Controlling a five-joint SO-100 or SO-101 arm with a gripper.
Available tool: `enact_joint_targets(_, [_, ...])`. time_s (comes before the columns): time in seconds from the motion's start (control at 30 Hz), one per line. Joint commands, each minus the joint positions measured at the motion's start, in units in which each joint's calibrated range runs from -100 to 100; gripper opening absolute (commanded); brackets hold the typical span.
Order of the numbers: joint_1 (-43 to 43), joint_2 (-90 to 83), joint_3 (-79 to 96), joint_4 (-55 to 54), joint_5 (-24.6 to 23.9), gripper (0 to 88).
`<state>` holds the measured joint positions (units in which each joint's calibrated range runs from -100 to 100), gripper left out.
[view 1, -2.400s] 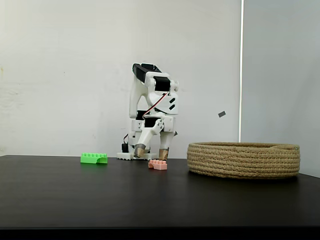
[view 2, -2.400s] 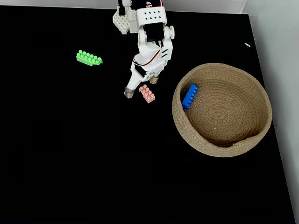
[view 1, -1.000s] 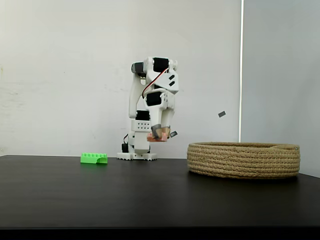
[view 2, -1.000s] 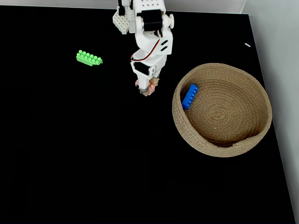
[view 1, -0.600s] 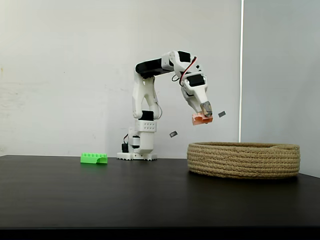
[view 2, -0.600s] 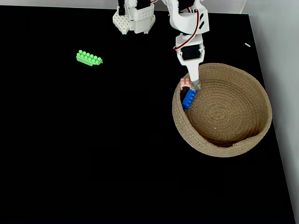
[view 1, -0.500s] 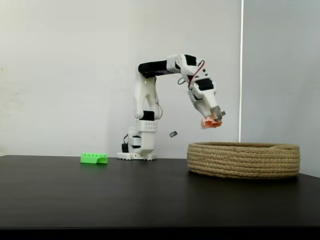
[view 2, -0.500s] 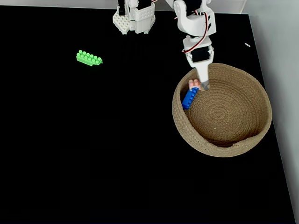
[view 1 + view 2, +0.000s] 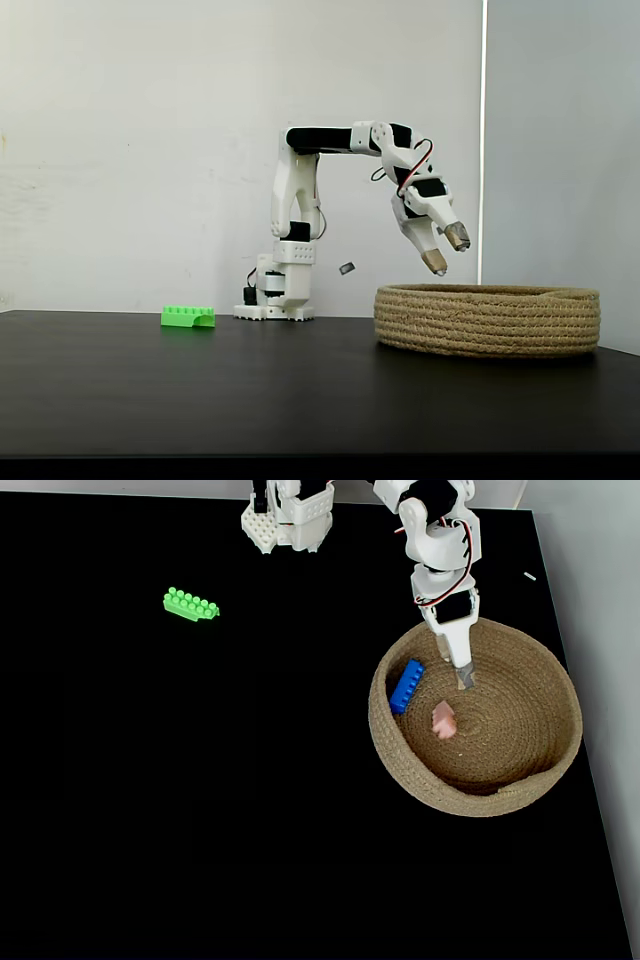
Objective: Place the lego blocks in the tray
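While a fixed view hides them, pink brick (image 9: pixel 443 720); blue brick (image 9: pixel 405 686) lie in tray (image 9: pixel 520 780)

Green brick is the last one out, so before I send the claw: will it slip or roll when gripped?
The green brick looks like rigid moulded plastic, so it likely won't flex. It lies flat on the table with straight sides, so rolling seems unlikely. Its smooth sides could slip; gripping across the narrow width probably holds best.
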<state>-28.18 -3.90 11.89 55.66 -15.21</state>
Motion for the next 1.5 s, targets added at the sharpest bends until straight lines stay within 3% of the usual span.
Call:
enact_joint_targets(0.0, [1.2, -1.7, -4.5, 4.3, -1.4, 27.3])
enact_joint_targets(0.2, [9.3, -7.0, -1.7, 14.8, -2.6, 25.5])
enact_joint_targets(0.47, [26.7, -13.1, 11.0, 15.4, -0.4, 26.7])
enact_joint_targets(0.73, [40.2, -22.1, 25.4, 13.2, 6.7, 26.3])
enact_joint_targets(0.93, [51.3, -30.1, 34.9, 7.7, 13.6, 32.0])
enact_joint_targets(1.2, [62.0, -34.6, 38.2, 12.9, 21.1, 33.6])
enact_joint_targets(1.47, [71.1, -34.9, 45.8, 11.3, 27.6, 34.0])
